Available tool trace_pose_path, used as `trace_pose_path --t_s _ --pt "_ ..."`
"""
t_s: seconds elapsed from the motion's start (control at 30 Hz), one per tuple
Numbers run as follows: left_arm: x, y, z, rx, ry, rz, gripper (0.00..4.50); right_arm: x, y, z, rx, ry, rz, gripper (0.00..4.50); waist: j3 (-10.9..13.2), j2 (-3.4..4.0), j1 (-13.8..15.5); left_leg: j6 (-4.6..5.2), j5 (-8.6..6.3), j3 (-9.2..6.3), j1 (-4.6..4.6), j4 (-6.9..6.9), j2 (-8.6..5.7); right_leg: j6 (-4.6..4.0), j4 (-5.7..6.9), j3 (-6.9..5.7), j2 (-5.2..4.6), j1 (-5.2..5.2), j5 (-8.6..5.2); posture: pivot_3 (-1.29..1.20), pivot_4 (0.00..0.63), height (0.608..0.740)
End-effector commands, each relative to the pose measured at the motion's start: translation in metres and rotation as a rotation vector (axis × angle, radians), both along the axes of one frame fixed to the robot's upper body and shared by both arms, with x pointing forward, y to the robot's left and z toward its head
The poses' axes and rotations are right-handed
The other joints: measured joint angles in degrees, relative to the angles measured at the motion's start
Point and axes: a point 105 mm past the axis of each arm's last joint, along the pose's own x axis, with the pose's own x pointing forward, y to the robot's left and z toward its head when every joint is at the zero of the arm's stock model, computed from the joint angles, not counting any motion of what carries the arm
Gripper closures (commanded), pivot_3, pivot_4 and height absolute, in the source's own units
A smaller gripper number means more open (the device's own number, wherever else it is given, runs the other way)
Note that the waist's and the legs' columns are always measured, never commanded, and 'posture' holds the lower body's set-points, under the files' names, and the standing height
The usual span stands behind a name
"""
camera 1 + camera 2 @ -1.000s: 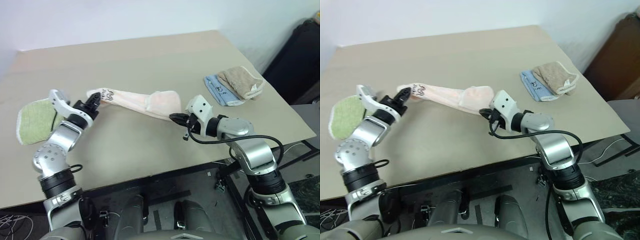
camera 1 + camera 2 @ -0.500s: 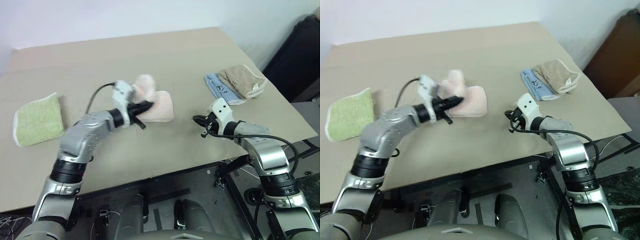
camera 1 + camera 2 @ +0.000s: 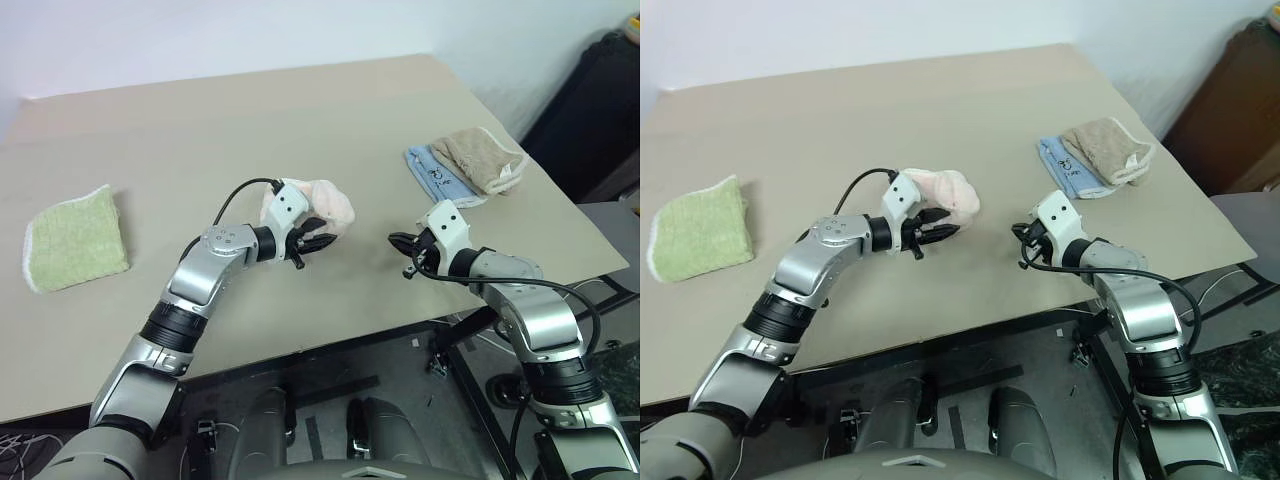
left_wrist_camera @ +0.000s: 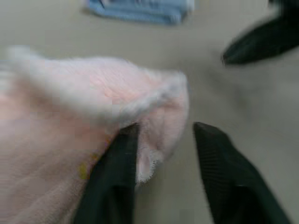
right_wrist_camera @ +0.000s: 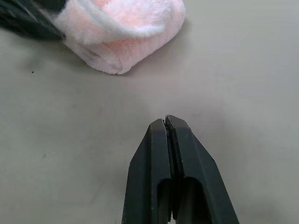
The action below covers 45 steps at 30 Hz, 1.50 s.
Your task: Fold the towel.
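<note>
Left wrist view: left gripper fingers apart at towel edge | right gripper closed, empty | risk: loose fold may spring open.

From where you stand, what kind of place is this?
Probably a lab or test room: a plain tan table against a bare white wall, holding only practice towels, pink towel, green towel, with cables on the floor.

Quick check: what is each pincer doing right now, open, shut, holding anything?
Left pincer: open, fingers apart at the edge of the pink towel, not clamped on it.
Right pincer: shut, empty, over bare table.
</note>
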Motion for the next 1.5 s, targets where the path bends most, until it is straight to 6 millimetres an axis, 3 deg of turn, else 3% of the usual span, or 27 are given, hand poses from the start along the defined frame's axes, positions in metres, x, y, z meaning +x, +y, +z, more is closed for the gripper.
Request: trace_pose_path --t_s 0.03,0.17,0.33,0.43,0.57,0.7,0.8,1.0,1.17,1.3,1.47,1.5 --pt "-0.008 0.003 0.024 -0.107 -0.02 -0.017 1.18 0.001 0.002 0.015 0.01 -0.058 0.013 4.5 0.0 0.0 -0.01 0.01 0.0 0.0 0.0 0.03 0.0 0.0 0.01 0.03 0.0 0.02 0.01 0.0 0.15 0.74" --pt "-0.012 0.016 0.034 -0.182 -0.033 0.031 0.01 0.007 0.005 0.024 0.014 -0.088 0.019 4.5 0.0 0.0 -0.06 0.03 -0.02 0.02 0.0 0.14 0.0 0.0 0.12 0.08 0.0 0.02 0.02 0.0 0.15 0.74" --pt "0.009 0.053 0.058 -0.293 -0.106 0.25 0.01 0.018 0.01 0.046 0.051 -0.147 0.017 4.5 0.0 0.0 -0.02 -0.08 -0.09 0.01 0.01 0.4 0.03 -0.02 0.54 0.12 -0.01 -0.08 0.0 0.0 0.15 0.74" --pt "0.021 0.06 0.058 -0.203 -0.178 0.311 0.6 0.025 0.024 0.062 0.078 -0.183 0.05 4.5 0.0 0.0 0.05 -0.1 -0.1 0.01 0.05 0.44 0.02 -0.08 0.66 0.1 0.0 -0.1 0.03 0.0 0.15 0.74" --pt "0.034 0.056 0.055 -0.135 -0.216 0.327 1.97 0.036 0.05 0.077 0.112 -0.218 0.103 4.5 0.0 0.01 0.02 -0.1 -0.1 0.06 0.05 0.46 0.02 -0.14 0.68 0.1 0.0 -0.12 0.08 0.0 0.15 0.74" --pt "0.042 0.043 0.052 -0.1 -0.232 0.293 3.36 0.05 0.074 0.079 0.137 -0.216 0.135 4.5 0.0 0.0 0.02 0.03 -0.01 0.22 0.01 0.44 0.02 0.05 0.68 0.21 0.08 -0.19 0.18 0.0 0.15 0.74" --pt "0.047 0.032 0.041 -0.027 -0.218 0.258 4.4 0.066 0.085 0.066 0.139 -0.164 0.123 4.5 0.0 0.0 -0.07 0.11 -0.02 0.44 0.0 0.42 0.01 0.22 0.71 0.36 0.13 -0.27 0.26 0.0 0.15 0.74" --pt "0.051 0.025 -0.019 0.23 -0.129 0.227 4.45 0.083 0.086 0.006 0.075 0.016 0.057 4.5 0.0 0.01 -0.25 0.14 -0.01 0.62 0.06 0.43 -0.01 0.27 0.77 0.4 0.16 -0.28 0.28 0.0 0.15 0.74" --pt "0.05 0.028 -0.039 0.291 -0.1 0.223 4.45 0.082 0.086 -0.015 0.038 0.058 0.061 4.5 -0.02 0.02 -0.79 0.14 -0.01 0.62 0.08 0.42 0.04 0.27 0.84 0.54 0.15 -0.35 0.29 0.0 0.15 0.74" --pt "0.05 0.029 -0.03 0.231 -0.115 0.235 4.45 0.085 0.081 0.003 0.056 -0.031 0.052 4.5 -0.02 0.03 -1.32 0.17 0.01 0.6 0.12 0.47 0.06 0.26 0.95 0.54 0.11 -0.34 0.29 0.0 0.15 0.74" --pt "0.053 0.031 0.01 -0.049 -0.113 0.283 4.45 0.083 0.075 0.028 0.057 -0.147 0.05 4.5 -0.01 0.03 -1.32 0.17 0.02 0.59 0.07 0.48 0.07 0.25 0.94 0.55 -0.02 -0.38 0.31 0.0 0.15 0.74" --pt "0.05 0.034 0.03 -0.167 -0.116 0.289 4.45 0.081 0.071 0.037 0.05 -0.184 0.05 4.5 -0.01 0.03 -1.34 0.18 0.02 0.59 0.06 0.47 0.07 0.25 0.94 0.55 -0.04 -0.38 0.31 0.0 0.15 0.74"
